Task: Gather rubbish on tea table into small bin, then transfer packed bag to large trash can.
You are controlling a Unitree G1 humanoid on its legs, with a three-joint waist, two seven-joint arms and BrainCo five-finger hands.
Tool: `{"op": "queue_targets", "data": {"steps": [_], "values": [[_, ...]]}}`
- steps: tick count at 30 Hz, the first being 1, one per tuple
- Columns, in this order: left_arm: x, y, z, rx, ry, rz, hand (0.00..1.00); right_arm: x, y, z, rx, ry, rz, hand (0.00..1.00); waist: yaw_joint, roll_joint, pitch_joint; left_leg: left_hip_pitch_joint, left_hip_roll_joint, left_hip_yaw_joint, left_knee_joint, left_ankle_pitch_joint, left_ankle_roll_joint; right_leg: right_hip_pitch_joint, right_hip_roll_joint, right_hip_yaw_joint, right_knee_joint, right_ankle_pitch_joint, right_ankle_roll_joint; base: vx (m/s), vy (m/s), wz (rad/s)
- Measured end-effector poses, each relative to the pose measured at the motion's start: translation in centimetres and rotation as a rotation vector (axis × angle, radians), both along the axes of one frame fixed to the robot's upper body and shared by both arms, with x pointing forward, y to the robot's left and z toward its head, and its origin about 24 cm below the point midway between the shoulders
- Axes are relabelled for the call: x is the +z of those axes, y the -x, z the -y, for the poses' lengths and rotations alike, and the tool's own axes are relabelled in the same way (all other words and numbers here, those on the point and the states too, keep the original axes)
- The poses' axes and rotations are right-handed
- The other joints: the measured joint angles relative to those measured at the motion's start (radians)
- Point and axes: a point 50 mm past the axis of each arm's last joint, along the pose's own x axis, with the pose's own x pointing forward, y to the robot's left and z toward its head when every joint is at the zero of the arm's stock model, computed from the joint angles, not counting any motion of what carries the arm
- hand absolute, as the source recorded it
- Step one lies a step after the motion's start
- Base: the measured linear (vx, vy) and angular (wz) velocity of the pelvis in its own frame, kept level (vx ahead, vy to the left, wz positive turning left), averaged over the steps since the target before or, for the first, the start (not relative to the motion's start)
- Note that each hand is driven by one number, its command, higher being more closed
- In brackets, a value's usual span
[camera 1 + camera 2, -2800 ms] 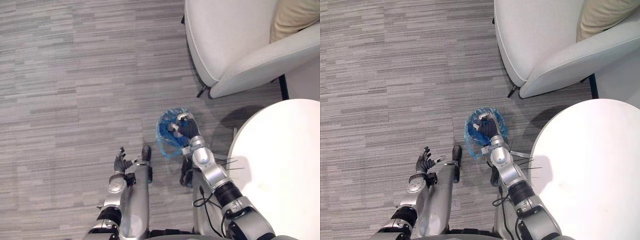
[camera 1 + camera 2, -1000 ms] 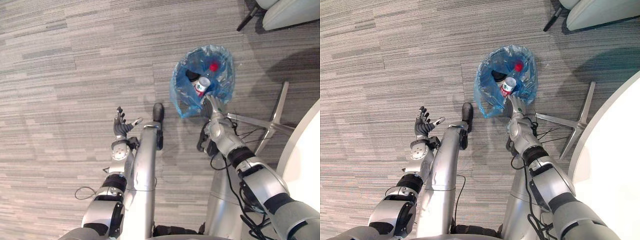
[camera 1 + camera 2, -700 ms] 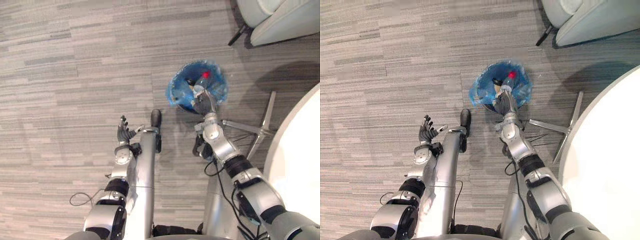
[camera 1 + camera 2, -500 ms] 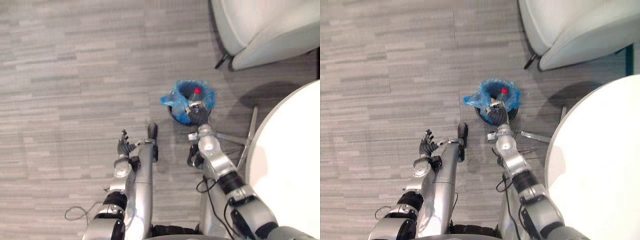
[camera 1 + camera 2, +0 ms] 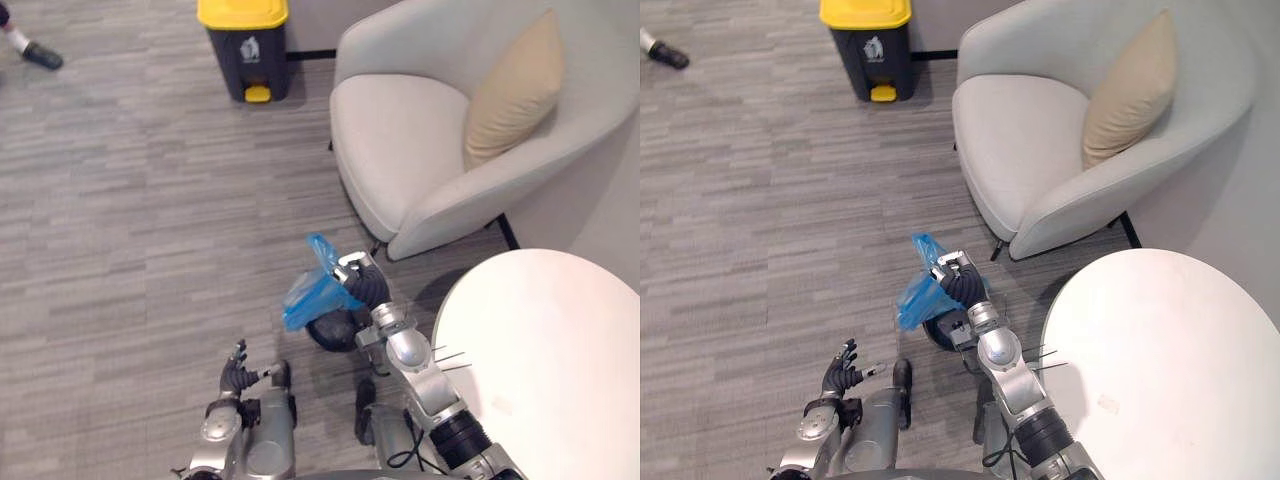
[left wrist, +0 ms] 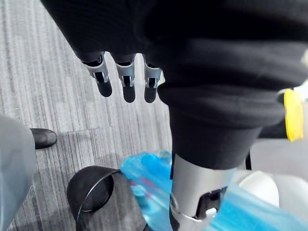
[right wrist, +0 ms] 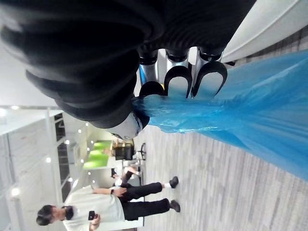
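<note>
Blue bag (image 5: pixel 312 296) gripped in R hand (image 5: pixel 364 284), L hand (image 5: pixel 235 376) slack, R-wrist: person (image 7: pixel 103 206)

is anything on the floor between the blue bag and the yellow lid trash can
Nothing visible. The right hand is shut on the blue bag, and bare carpet runs from it to the yellow-lidded trash can; the armchair stands off to the right.

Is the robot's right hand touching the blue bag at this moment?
Touching. The right wrist view shows the right hand with its fingers curled round the gathered top of the blue bag.
</note>
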Motion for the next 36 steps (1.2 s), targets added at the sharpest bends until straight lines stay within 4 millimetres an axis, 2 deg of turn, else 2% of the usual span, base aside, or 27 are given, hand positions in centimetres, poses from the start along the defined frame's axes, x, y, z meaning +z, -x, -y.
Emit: {"op": "queue_targets", "data": {"steps": [1, 2, 3, 4, 5, 6, 8, 9, 10, 11, 12, 13, 14, 15, 17, 18, 19, 20, 21, 22, 24, 30, 36], "values": [[0.3, -0.2, 0.0, -0.005, -0.004, 0.013, 0.00, 0.1, 0.0, 0.1, -0.002, -0.009, 0.000, 1.00, -0.002, 0.000, 0.000, 0.003, -0.004, -0.008, 0.001, 0.000, 0.000, -0.003, -0.002, 0.006, 0.054, -0.016, -0.003, -0.06, -0.056, 0.64], [1.4, -0.8, 0.0, -0.016, -0.009, 0.070, 0.00, 0.5, 0.0, 0.1, -0.003, -0.025, 0.013, 1.00, 0.005, 0.000, 0.000, 0.007, -0.018, -0.038, 0.011, 0.001, 0.001, 0.006, 0.001, 0.039, 0.228, -0.053, 0.019, -0.13, -0.091, 0.79], [2.4, -1.1, 0.1, -0.013, -0.006, 0.124, 0.00, 1.3, 0.1, 0.0, 0.004, -0.047, 0.042, 1.00, 0.015, -0.004, -0.003, 0.002, -0.032, -0.058, 0.023, 0.003, -0.001, 0.040, 0.004, 0.070, 0.306, -0.069, 0.039, -0.16, -0.127, 0.83], [2.8, -1.1, 0.1, -0.014, -0.005, 0.144, 0.00, 1.8, 0.1, -0.1, 0.010, -0.060, 0.061, 1.00, 0.022, -0.004, -0.004, -0.004, -0.040, -0.070, 0.028, 0.005, -0.004, 0.067, 0.006, 0.083, 0.306, -0.070, 0.040, -0.26, -0.196, 0.53], [3.1, -0.8, 0.3, -0.014, 0.003, 0.164, 0.00, 2.6, 0.3, -0.2, 0.019, -0.089, 0.091, 1.00, 0.043, -0.001, -0.015, -0.024, -0.045, -0.075, 0.040, 0.010, -0.012, 0.097, 0.014, 0.102, 0.257, -0.125, 0.041, -0.22, -0.150, 0.25], [3.3, -0.6, 0.6, -0.013, 0.014, 0.172, 0.00, 3.2, 0.4, -0.3, 0.025, -0.108, 0.114, 1.00, 0.055, 0.013, -0.033, -0.046, -0.042, -0.085, 0.039, 0.023, -0.021, 0.108, 0.027, 0.100, 0.201, -0.165, 0.027, -0.29, -0.176, 0.21], [3.8, 0.3, 2.2, -0.038, 0.076, 0.207, 0.00, 5.1, 0.4, 0.1, 0.038, -0.150, 0.192, 1.00, 0.065, 0.063, -0.081, -0.119, -0.021, -0.122, -0.034, 0.111, -0.027, 0.117, 0.058, 0.065, 0.029, -0.252, -0.038, -0.30, -0.194, 0.30], [4.1, 0.3, 2.8, -0.051, 0.095, 0.219, 0.00, 5.7, 0.1, 0.2, 0.042, -0.145, 0.214, 1.00, 0.060, 0.083, -0.079, -0.128, -0.018, -0.137, -0.059, 0.141, -0.033, 0.111, 0.073, 0.055, 0.012, -0.264, -0.038, -0.37, -0.210, 0.53], [4.5, 0.2, 4.0, -0.099, 0.119, 0.237, 0.00, 6.0, -0.4, 1.1, 0.026, -0.114, 0.232, 1.00, 0.057, 0.126, -0.082, -0.131, 0.006, -0.178, -0.128, 0.185, -0.026, 0.093, 0.112, 0.015, 0.015, -0.242, -0.062, -0.43, -0.203, 0.70], [5.4, -0.2, 5.0, -0.158, 0.140, 0.275, 0.00, 5.9, -0.8, 2.0, -0.007, -0.092, 0.228, 1.00, 0.054, 0.134, -0.082, -0.118, 0.028, -0.174, -0.193, 0.132, -0.026, 0.087, 0.111, -0.030, -0.001, -0.213, -0.094, -0.44, -0.167, 0.88], [6.0, -0.5, 5.4, -0.188, 0.144, 0.299, 0.00, 5.9, -1.0, 2.6, -0.026, -0.086, 0.225, 1.00, 0.052, 0.126, -0.080, -0.124, 0.026, -0.167, -0.192, 0.092, -0.021, 0.085, 0.099, -0.056, -0.021, -0.199, -0.107, -0.43, -0.147, 0.91], [7.3, -1.1, 5.9, -0.230, 0.145, 0.358, 0.00, 6.2, -1.7, 3.2, -0.055, -0.088, 0.232, 1.00, 0.046, 0.099, -0.068, -0.144, 0.010, -0.139, -0.104, 0.086, -0.010, 0.080, 0.072, -0.084, -0.044, -0.170, -0.125, -0.37, -0.137, 0.90], [8.2, -1.5, 6.2, -0.266, 0.144, 0.397, 0.00, 6.7, -2.1, 3.2, -0.065, -0.091, 0.240, 1.00, 0.032, 0.094, -0.071, -0.145, -0.004, -0.123, -0.004, 0.079, -0.012, 0.079, 0.056, -0.104, -0.079, -0.132, -0.130, -0.34, -0.149, 0.70], [8.6, -1.5, 6.2, -0.274, 0.143, 0.414, 0.00, 7.0, -2.3, 3.2, -0.064, -0.094, 0.248, 1.00, 0.028, 0.098, -0.074, -0.131, -0.005, -0.111, 0.041, 0.076, -0.009, 0.079, 0.054, -0.109, -0.099, -0.112, -0.132, -0.32, -0.127, 0.39], [9.9, -2.0, 6.1, -0.299, 0.120, 0.483, 0.00, 8.0, -2.7, 2.9, -0.041, -0.113, 0.274, 1.00, 0.022, 0.113, -0.087, -0.032, 0.006, -0.089, 0.121, -0.019, 0.008, 0.083, 0.057, -0.117, -0.188, -0.042, -0.135, -0.26, -0.045, 0.20], [10.1, -2.3, 6.2, -0.311, 0.115, 0.496, 0.00, 8.2, -2.8, 2.8, -0.037, -0.117, 0.278, 1.00, 0.018, 0.116, -0.093, -0.003, 0.011, -0.085, 0.111, -0.039, -0.005, 0.083, 0.060, -0.120, -0.218, -0.026, -0.139, -0.19, -0.016, 0.37], [10.5, -2.6, 6.4, -0.331, 0.105, 0.512, 0.00, 8.3, -3.0, 2.7, -0.027, -0.112, 0.280, 1.00, 0.004, 0.118, -0.109, 0.055, 0.013, -0.064, 0.034, -0.057, -0.012, 0.084, 0.066, -0.128, -0.281, 0.015, -0.129, -0.13, -0.008, 0.31], [10.8, -2.9, 7.1, -0.368, 0.093, 0.525, 0.00, 8.3, -3.2, 2.8, -0.025, -0.107, 0.274, 1.00, 0.004, 0.127, -0.127, 0.127, 0.025, -0.040, -0.118, -0.049, -0.020, 0.087, 0.079, -0.134, -0.348, 0.062, -0.107, -0.17, 0.013, 0.29], [11.0, -3.1, 7.6, -0.391, 0.089, 0.534, 0.00, 8.3, -3.3, 3.0, -0.028, -0.103, 0.274, 1.00, 0.000, 0.137, -0.134, 0.154, 0.032, -0.037, -0.191, -0.035, -0.039, 0.093, 0.090, -0.142, -0.375, 0.084, -0.108, -0.10, 0.069, 0.25], [11.5, -3.6, 8.4, -0.442, 0.065, 0.554, 0.00, 8.1, -3.4, 3.2, -0.036, -0.101, 0.265, 1.00, -0.014, 0.133, -0.139, 0.186, 0.039, -0.041, -0.283, 0.001, -0.082, 0.099, 0.095, -0.156, -0.413, 0.114, -0.104, -0.09, 0.085, 0.24], [11.9, -3.9, 9.4, -0.511, 0.004, 0.572, 0.00, 7.5, -3.5, 3.0, -0.026, -0.115, 0.228, 1.00, -0.021, 0.113, -0.150, 0.196, 0.030, -0.039, -0.312, 0.030, -0.066, 0.114, 0.089, -0.158, -0.454, 0.152, -0.095, -0.07, 0.104, 0.10], [11.8, -4.8, 10.9, -0.591, -0.090, 0.571, 0.00, 7.7, -2.8, 2.3, 0.049, -0.147, 0.238, 1.00, -0.046, 0.089, -0.185, 0.227, 0.006, -0.035, -0.317, 0.039, -0.053, 0.188, 0.076, -0.142, -0.555, 0.222, -0.076, -0.05, 0.088, -0.01], [10.0, -5.0, 11.6, -0.596, -0.113, 0.477, 0.00, 6.4, -2.3, 2.3, 0.066, -0.167, 0.166, 1.00, -0.047, 0.086, -0.202, 0.250, 0.004, -0.015, -0.317, 0.042, -0.048, 0.222, 0.089, -0.119, -0.599, 0.256, -0.081, -0.06, 0.015, -0.13]]}}
